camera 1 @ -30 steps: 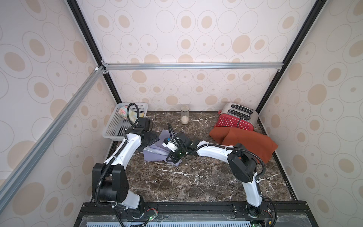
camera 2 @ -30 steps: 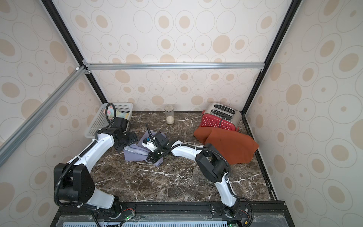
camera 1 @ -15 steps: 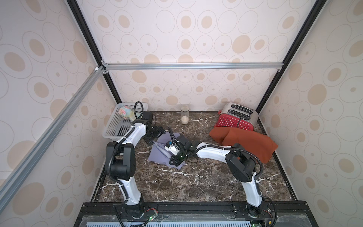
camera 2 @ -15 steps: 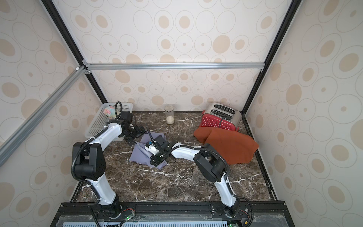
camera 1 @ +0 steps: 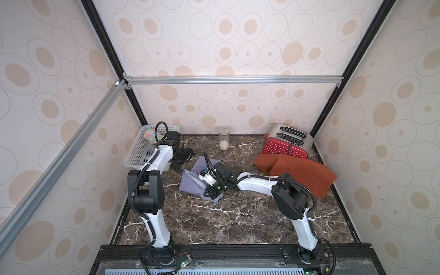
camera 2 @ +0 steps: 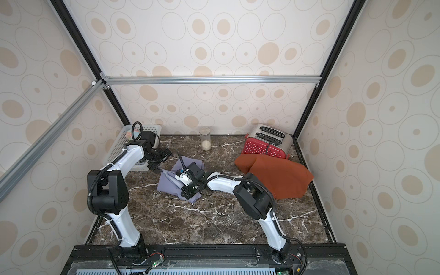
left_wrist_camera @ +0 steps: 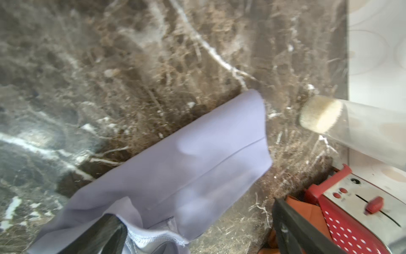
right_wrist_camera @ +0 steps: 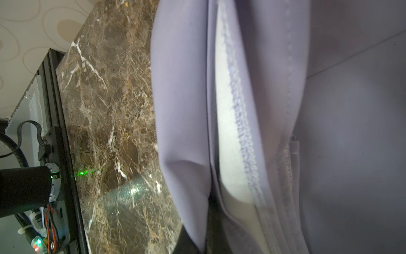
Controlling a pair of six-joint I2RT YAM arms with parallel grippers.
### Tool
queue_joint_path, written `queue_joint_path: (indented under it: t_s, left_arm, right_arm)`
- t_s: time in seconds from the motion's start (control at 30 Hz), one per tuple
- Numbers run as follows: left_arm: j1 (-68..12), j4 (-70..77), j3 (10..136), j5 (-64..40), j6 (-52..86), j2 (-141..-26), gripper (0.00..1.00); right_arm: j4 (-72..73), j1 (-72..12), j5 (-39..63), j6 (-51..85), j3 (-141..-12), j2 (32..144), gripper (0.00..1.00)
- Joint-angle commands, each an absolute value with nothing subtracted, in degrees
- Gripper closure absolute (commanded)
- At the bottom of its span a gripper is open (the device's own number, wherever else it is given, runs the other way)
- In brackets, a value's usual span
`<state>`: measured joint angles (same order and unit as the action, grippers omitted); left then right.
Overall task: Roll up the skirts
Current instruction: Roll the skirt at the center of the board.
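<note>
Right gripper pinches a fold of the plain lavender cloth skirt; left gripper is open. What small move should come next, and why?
Probably lower the left gripper and close it on the lavender skirt's nearest edge. Its jaws stand wide open by that edge, while the right gripper is shut on a fold; a second grip would likely let the arms roll evenly.

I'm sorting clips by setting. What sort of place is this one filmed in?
Probably a lab test booth, not a real kitchen: wallpapered panels in an aluminium frame, a left arm and right arm mounted at the front of the marble-look tabletop, and a red toaster as a prop.
</note>
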<state>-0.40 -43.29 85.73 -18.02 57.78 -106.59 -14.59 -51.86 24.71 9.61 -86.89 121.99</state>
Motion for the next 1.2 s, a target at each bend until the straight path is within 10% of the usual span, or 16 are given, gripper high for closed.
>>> queue_joint_path:
  t_s: [0.0, 0.43, 1.17]
  left_arm:
    - [1.3, -37.1, 80.7, -10.4, 60.3, -101.7, 0.01]
    - [1.2, -14.1, 66.1, -38.1, 68.6, -102.9, 0.01]
    - [5.1, -23.1, 71.0, -42.0, 71.6, -94.9, 0.01]
  right_arm:
    - [-23.2, -52.6, 25.1, 8.0, -86.9, 124.2, 1.0]
    - [-22.8, -54.9, 17.7, 8.6, -88.9, 129.4, 1.0]
    - [-23.4, -54.3, 16.2, 11.1, -88.6, 130.6, 1.0]
